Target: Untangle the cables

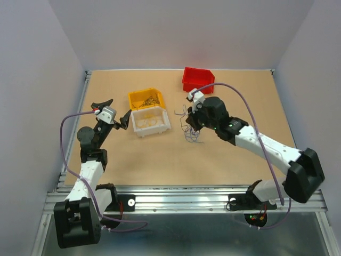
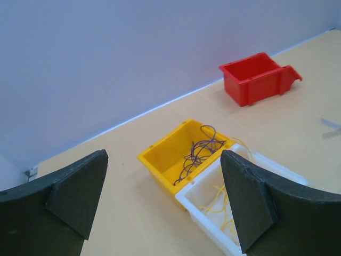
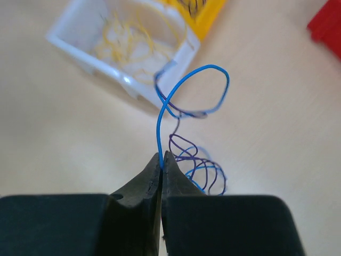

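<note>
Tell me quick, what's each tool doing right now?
Left tool: open, holding nothing.
Right tool: closed on a blue cable.

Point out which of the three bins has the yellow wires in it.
The white bin, next to the yellow bin. The yellow one holds dark purple wires instead, and the red bin, standing apart, shows no wires.

Yellow bin (image 1: 132, 98), white bin (image 1: 152, 129), cables (image 1: 192, 133) crowd centre; red bin (image 1: 195, 85) behind; near side open.
</note>
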Controlling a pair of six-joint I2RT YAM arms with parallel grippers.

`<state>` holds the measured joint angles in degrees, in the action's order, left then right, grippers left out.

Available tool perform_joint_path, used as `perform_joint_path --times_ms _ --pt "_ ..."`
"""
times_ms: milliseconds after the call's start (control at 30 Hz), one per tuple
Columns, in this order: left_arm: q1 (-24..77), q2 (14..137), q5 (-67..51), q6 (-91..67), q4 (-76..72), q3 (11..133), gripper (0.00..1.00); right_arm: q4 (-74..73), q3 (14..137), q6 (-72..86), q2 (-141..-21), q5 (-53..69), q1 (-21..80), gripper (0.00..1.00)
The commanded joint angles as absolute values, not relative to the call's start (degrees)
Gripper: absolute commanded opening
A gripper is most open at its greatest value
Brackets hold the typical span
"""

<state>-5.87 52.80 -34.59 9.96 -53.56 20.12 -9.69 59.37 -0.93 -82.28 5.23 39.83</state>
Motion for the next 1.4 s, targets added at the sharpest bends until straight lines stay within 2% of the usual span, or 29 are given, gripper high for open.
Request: perform_joint_path --times_ms 0,133,167,367,433,600,900,967,1000,1033,1133,1200,1367 --pt "-5.89 50.98 -43.85 8.61 -59.85 19.16 0.99 -0.53 56.52 2.55 -73.06 9.92 40.08 0.01" --pt "-5.45 53.35 -60.51 12.66 -59.07 20.82 0.99 2.28 56.51 3.43 -69.53 10.55 40.08 0.0" --pt "-4.67 53.35 -60.38 12.13 -58.54 21.87 0.99 2.72 57.04 3.34 -69.35 10.46 40.17 0.01" --pt "13.75 51.68 -44.33 16.6 -51.25 29.96 0.99 2.81 65.02 3.08 -70.04 12.21 40.08 0.01" --pt "19.12 55.35 -40.98 15.57 -51.59 33.3 0.99 1.59 68.7 2.99 -71.01 13.09 40.08 0.0" --pt "23.54 66.43 -36.3 10.21 -53.17 41.82 0.99 -3.42 76.01 2.81 -73.03 15.72 40.08 0.0" --pt "28.74 77.07 -25.32 9.23 -61.26 41.74 0.99 -1.5 74.27 2.46 -71.9 22.06 40.17 0.01" --pt "28.83 78.91 -24.7 8.53 -60.04 43.06 0.86 -0.8 72.87 2.46 -71.2 22.32 40.08 0.01" --pt "28.83 79.45 -25.74 8.61 -59.51 44.46 0.71 -0.7 72.34 2.46 -70.93 22.32 40.08 0.0" --pt "29.0 80.06 -27.67 9.31 -57.67 45.08 0.37 -0.44 71.12 2.37 -69.8 22.15 40.08 0.01" --pt "29.88 81.47 -26.47 11.42 -54.24 45.7 0.0 -0.53 68.48 2.37 -67.07 17.96 40.17 0.01" --pt "30.41 82.09 -24.36 15.01 -53.88 44.05 0.0 -0.53 64.89 2.55 -62.87 13.65 40.08 0.0" --pt "30.5 83.49 -14.7 22.75 -54.14 42.01 0.0 1.23 55.12 5.62 -51.17 -13.31 40.08 0.01"
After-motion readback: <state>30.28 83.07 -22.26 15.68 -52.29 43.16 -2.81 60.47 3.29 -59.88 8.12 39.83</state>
